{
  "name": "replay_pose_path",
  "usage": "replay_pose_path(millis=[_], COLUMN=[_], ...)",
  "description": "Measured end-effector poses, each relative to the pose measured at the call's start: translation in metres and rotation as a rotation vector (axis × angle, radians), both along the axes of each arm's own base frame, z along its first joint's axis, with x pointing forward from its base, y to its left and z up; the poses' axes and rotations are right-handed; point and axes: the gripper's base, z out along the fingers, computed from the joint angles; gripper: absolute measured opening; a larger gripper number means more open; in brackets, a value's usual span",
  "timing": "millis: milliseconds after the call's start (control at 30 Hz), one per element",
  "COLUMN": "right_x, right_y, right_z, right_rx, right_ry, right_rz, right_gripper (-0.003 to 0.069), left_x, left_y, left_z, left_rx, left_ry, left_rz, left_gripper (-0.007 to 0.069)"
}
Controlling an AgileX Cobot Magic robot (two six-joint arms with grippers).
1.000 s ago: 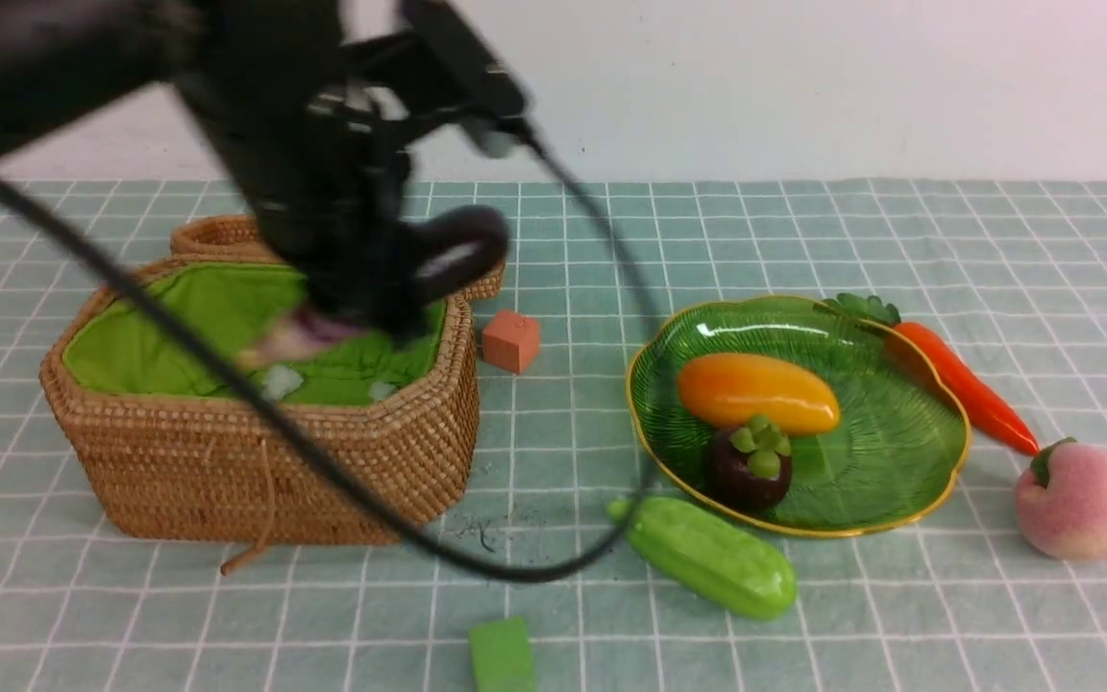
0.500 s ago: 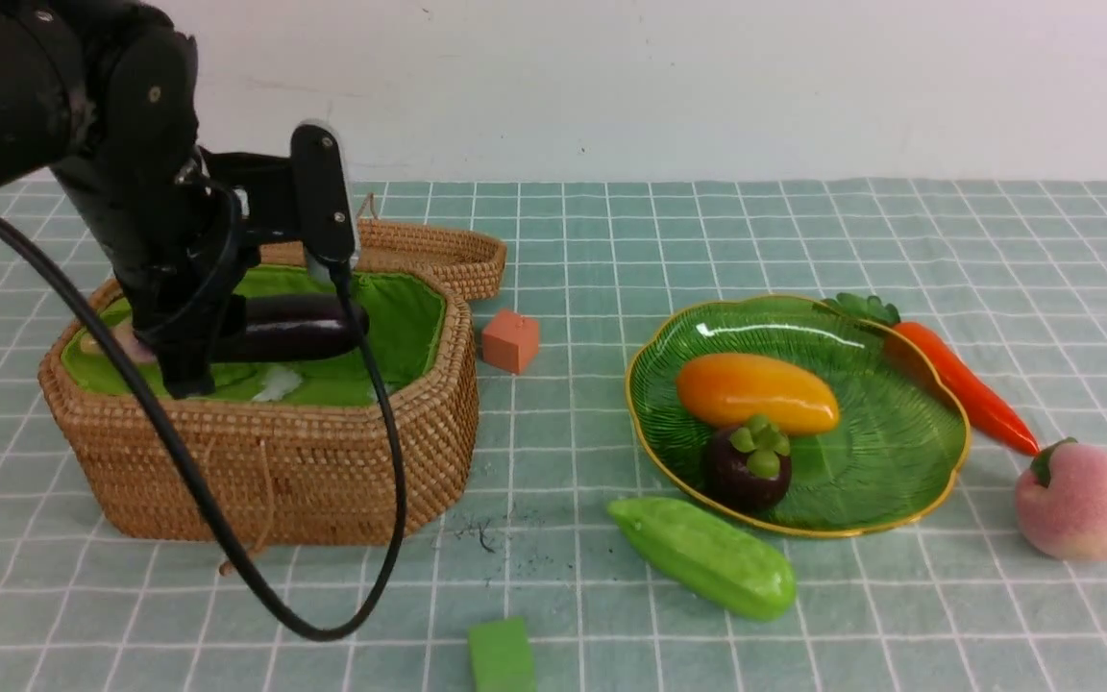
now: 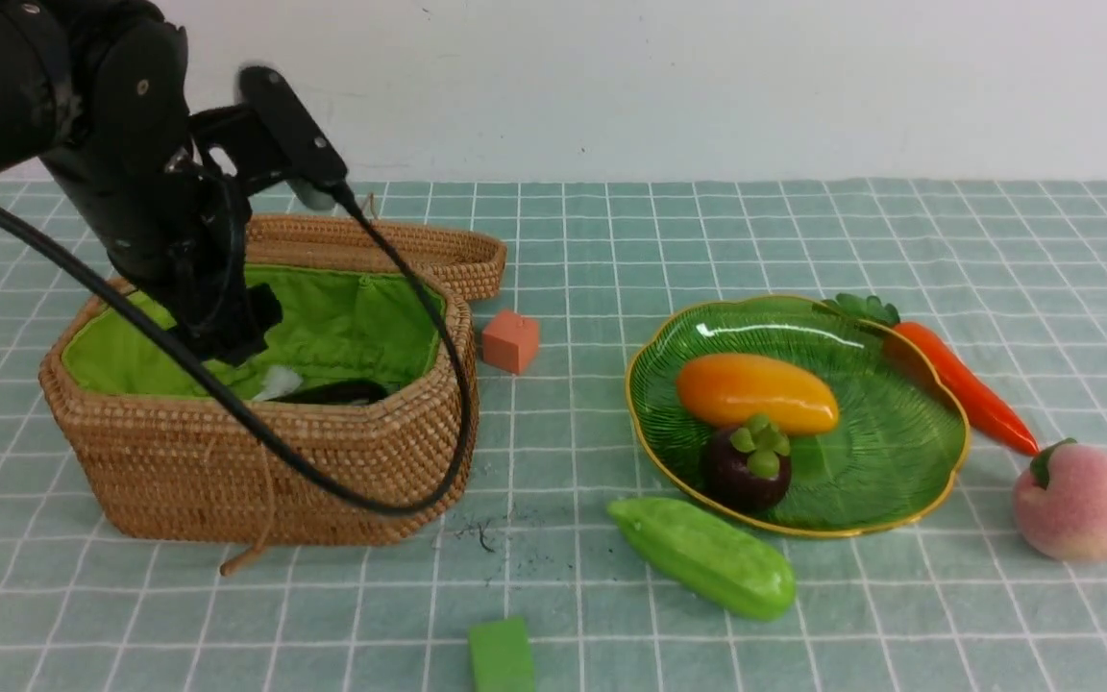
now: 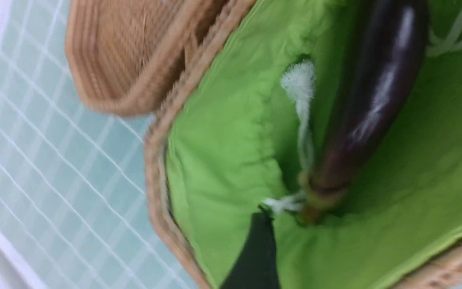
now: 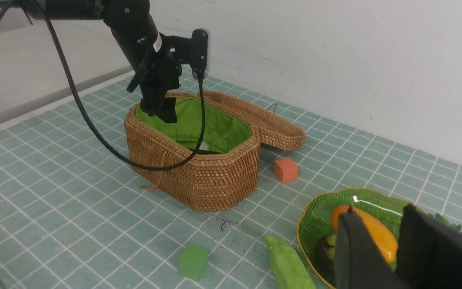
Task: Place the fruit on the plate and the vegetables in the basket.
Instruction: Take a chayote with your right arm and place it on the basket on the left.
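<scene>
- Left arm (image 3: pixel 83 115): reaches over the basket (image 3: pixel 323 461) from the robot's left. A black cable (image 3: pixel 323 481) droops from it across the basket's front wall.
- Left fingers (image 4: pixel 255 257): spread wide above the basket's interior, with nothing between them.
- Eggplant (image 4: pixel 375 92): lies loose on the green lining (image 4: pixel 223 132) at the bottom of the basket, beside a white drawstring (image 4: pixel 301 84). From the front only a dark sliver of it shows over the near wall.
- Lid (image 3: pixel 400 245): hangs open behind the basket, resting on the bench (image 3: pixel 803 240).
- Plate (image 3: pixel 899 481): stands on the bench to the right of the basket, well apart from it.
- Mango (image 3: pixel 755 392) and mangosteen (image 3: pixel 748 471): both on the plate, the mangosteen just in front of the mango.
- Carrot (image 3: pixel 962 384): on the bench along the plate's far right edge, its leafy top at the rim.
- Gourd (image 3: pixel 707 556): on the bench just in front of the plate's near left edge.
- Peach (image 3: pixel 1079 502): on the bench to the right of the plate, near the carrot's tip.
- Orange-red cube (image 3: pixel 511 340): on the bench between basket and plate, close to the basket.
- Green cube (image 3: pixel 502 655): on the bench at the near edge of the front view.
- Right fingers (image 5: pixel 355 249): a little apart and empty, raised above the plate side of the bench.
</scene>
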Motion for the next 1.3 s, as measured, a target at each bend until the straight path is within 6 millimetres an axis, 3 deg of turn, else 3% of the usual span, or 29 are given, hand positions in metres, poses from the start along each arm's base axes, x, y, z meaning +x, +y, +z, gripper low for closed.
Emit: replay_pose_path(millis=[33, 67, 133, 233, 267, 333, 433, 533, 600, 633, 700, 867, 933, 967, 1033, 1067, 1133, 1167, 1300], right_x=[0.006, 0.008, 0.021, 0.056, 0.058, 0.091, 0.123, 0.158, 0.181, 0.182, 0.198, 0.214, 0.22, 0.226, 0.234, 0.243, 0.247, 0.256, 0.267], right_y=[0.002, 0.003, 0.008, 0.021, 0.021, 0.032, 0.041, 0.052, 0.062, 0.064, 0.078, 0.12, 0.133, 0.145, 0.152, 0.156, 0.158, 0.161, 0.166], right_z=[-0.002, -0.003, -0.007, -0.018, -0.019, -0.03, -0.044, -0.064, -0.081, -0.082, -0.099, -0.133, -0.145, -0.155, -0.165, -0.173, -0.177, -0.189, -0.208], right_rx=[-0.005, -0.005, -0.033, -0.11, -0.114, -0.148, -0.18, -0.202, -0.223, -0.224, -0.272, -0.405, -0.465, -0.527, -0.586, -0.626, -0.652, -0.698, -0.733], right_ry=[0.058, 0.073, 0.171, 0.373, 0.386, 0.505, 0.615, 0.724, 0.785, 0.787, 0.828, 0.842, 0.844, 0.833, 0.831, 0.824, 0.818, 0.819, 0.817], right_rz=[0.004, 0.004, 0.016, 0.04, 0.04, 0.04, 0.037, 0.029, 0.034, 0.035, 0.059, 0.143, 0.163, 0.18, 0.182, 0.176, 0.171, 0.163, 0.155], right_gripper=[0.0181, 0.0181, 0.0181, 0.0181, 0.0181, 0.0181, 0.0163, 0.0113, 0.0069, 0.0065, 0.0037, 0.005, 0.0078, 0.0122, 0.0181, 0.0244, 0.0283, 0.0382, 0.0511], left_x=[-0.009, -0.011, -0.026, -0.068, -0.072, -0.11, -0.148, -0.184, -0.213, -0.22, -0.241, -0.282, -0.291, -0.299, -0.306, -0.31, -0.312, -0.314, -0.314], left_y=[-0.004, -0.005, -0.012, -0.027, -0.03, -0.037, -0.036, -0.03, -0.019, -0.015, -0.002, 0.023, 0.029, 0.035, 0.04, 0.043, 0.045, 0.047, 0.046], left_z=[0.013, 0.017, 0.035, 0.078, 0.08, 0.109, 0.123, 0.119, 0.102, 0.1, 0.072, 0.026, 0.017, 0.01, 0.007, 0.004, 0.003, 0.003, 0.004], left_rx=[-0.132, -0.148, -0.269, -0.475, -0.488, -0.585, -0.647, -0.698, -0.733, -0.747, -0.777, -0.917, -0.979, -1.044, -1.096, -1.129, -1.144, -1.161, -1.175], left_ry=[-0.034, -0.043, -0.077, -0.148, -0.148, -0.184, -0.209, -0.209, -0.187, -0.19, -0.157, -0.199, -0.243, -0.299, -0.349, -0.387, -0.403, -0.42, -0.418], left_rz=[0.097, 0.103, 0.157, 0.176, 0.167, 0.107, 0.042, -0.013, -0.029, -0.03, -0.015, -0.035, -0.051, -0.07, -0.088, -0.1, -0.106, -0.112, -0.111], left_gripper=[0.0615, 0.0607, 0.0503, 0.0155, 0.0135, -0.001, -0.0013, -0.0013, -0.0013, -0.0013, -0.0013, -0.0013, -0.0013, -0.0013, -0.0013, -0.0013, -0.0013, -0.0013, -0.0013])
